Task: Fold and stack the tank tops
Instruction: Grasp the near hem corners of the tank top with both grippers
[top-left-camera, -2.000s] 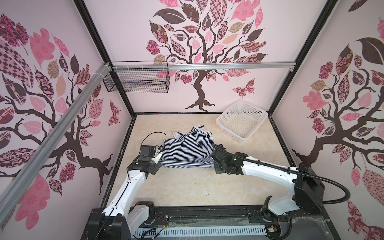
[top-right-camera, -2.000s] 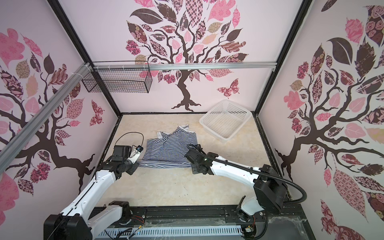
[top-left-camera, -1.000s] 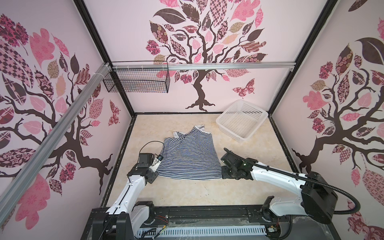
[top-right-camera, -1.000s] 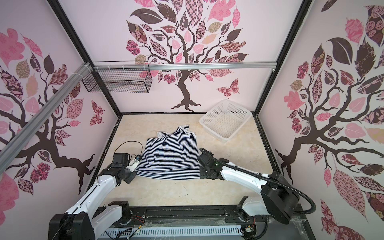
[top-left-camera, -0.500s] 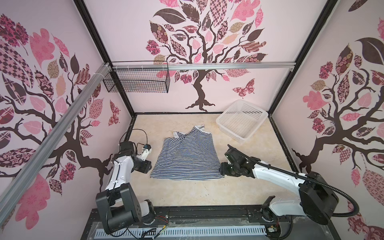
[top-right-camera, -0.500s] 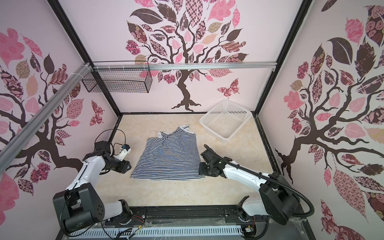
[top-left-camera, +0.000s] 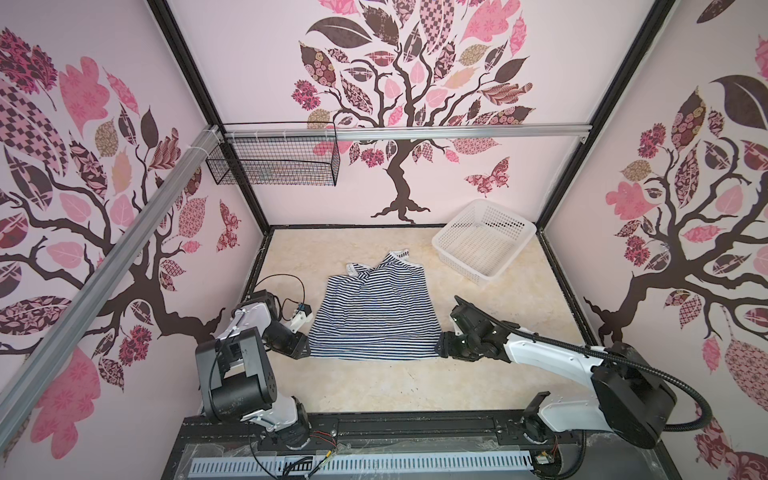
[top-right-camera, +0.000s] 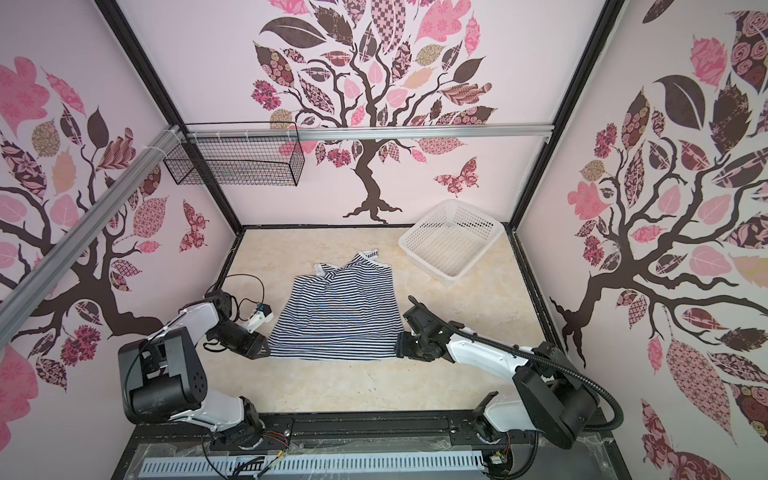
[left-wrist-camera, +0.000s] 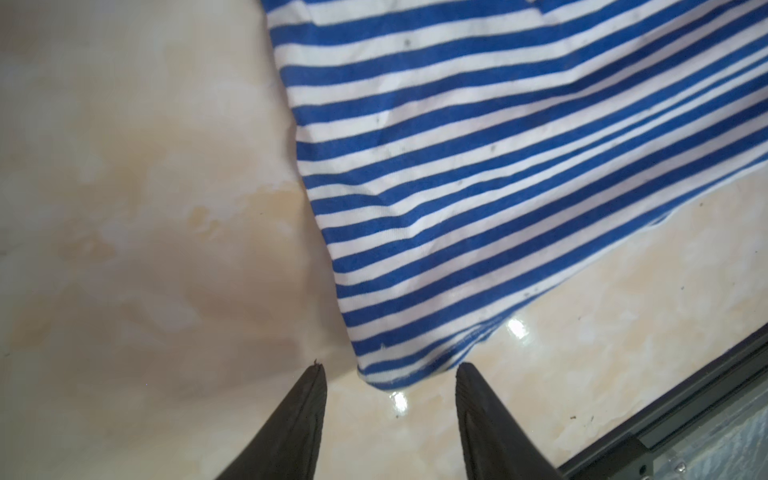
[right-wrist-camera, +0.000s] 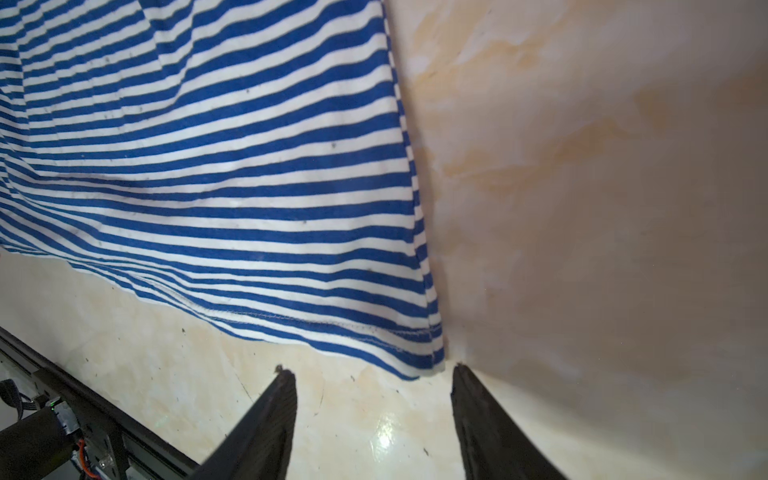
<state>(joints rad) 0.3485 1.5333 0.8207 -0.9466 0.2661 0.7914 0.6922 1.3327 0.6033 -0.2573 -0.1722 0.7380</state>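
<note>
Though both top views hide the jaws, our wrist views show left gripper (left-wrist-camera: 388, 368) and right gripper (right-wrist-camera: 370, 368) spread, empty, beside the tank top (left-wrist-camera: 457, 166); basket (top-left-camera: 461, 259) upper right.

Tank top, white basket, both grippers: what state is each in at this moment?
Tank top: spread flat on the table, unfolded, straps bunched.
White basket: upright, empty.
Left gripper: open, at a hem corner, holding nothing.
Right gripper: open, at the opposite hem corner, holding nothing.
</note>
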